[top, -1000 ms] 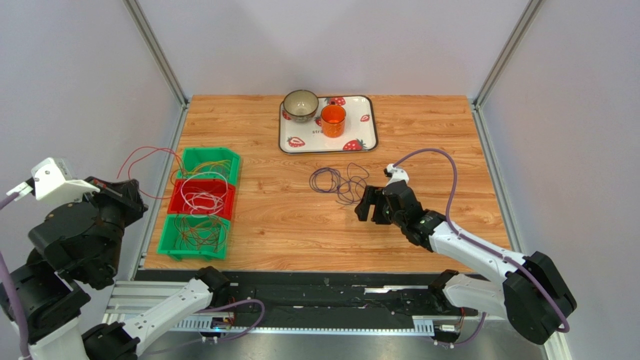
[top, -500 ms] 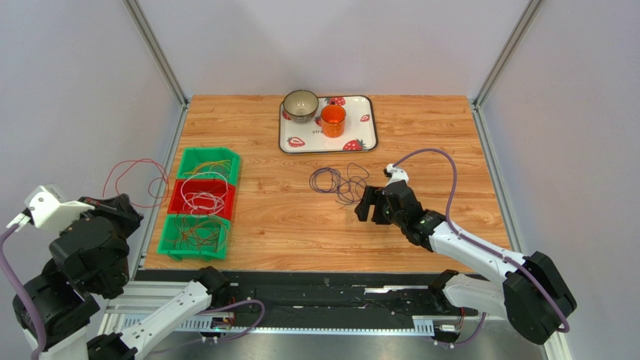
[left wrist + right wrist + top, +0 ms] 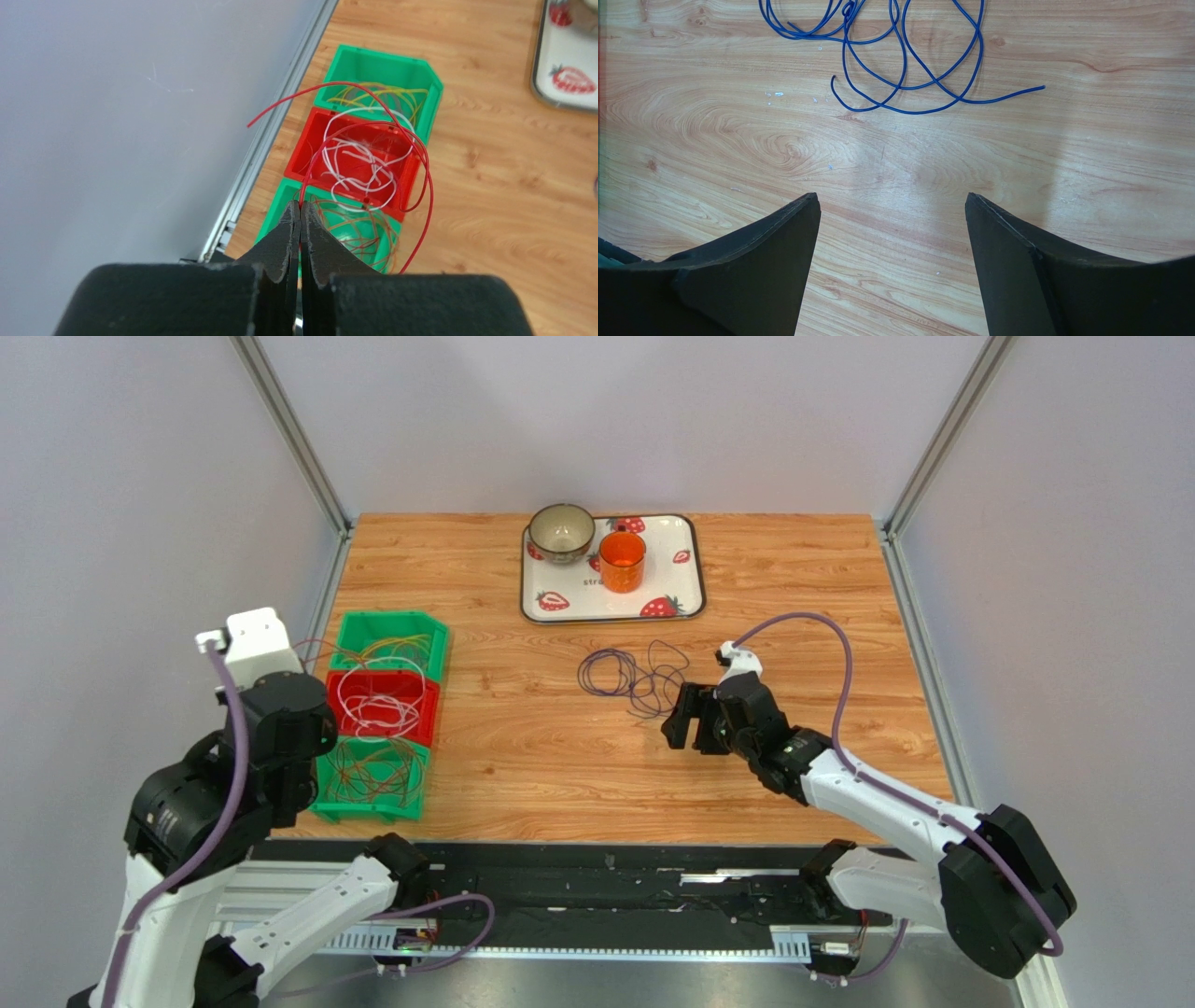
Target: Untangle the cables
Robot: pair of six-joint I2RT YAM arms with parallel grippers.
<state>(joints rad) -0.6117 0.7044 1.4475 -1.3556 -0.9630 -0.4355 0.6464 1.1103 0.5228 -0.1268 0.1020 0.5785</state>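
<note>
My left gripper (image 3: pixel 300 205) is shut on a thin red cable (image 3: pixel 429 196), which arcs in a wide loop above three bins. Below it, the far green bin (image 3: pixel 382 59) holds yellow and orange cables. White cables lie in the red bin (image 3: pixel 303 155), and dark red and orange ones in the near green bin (image 3: pixel 279 204). In the top view the left arm (image 3: pixel 281 717) is just left of these bins (image 3: pixel 424 630). A purple cable (image 3: pixel 631 676) lies coiled mid-table. My right gripper (image 3: pixel 683 717) stands open just right of it. The right wrist view shows the coil (image 3: pixel 906 56) beyond the open gripper (image 3: pixel 892 199).
A strawberry-patterned tray (image 3: pixel 687 595) at the back holds a bowl (image 3: pixel 561 532) and an orange cup (image 3: pixel 622 560). A metal rail (image 3: pixel 270 133) and a grey wall run close along the left side of the bins.
The left arm has lowered and turned its gripper beside the bins, carrying the red cable with it. The right arm has not moved.
</note>
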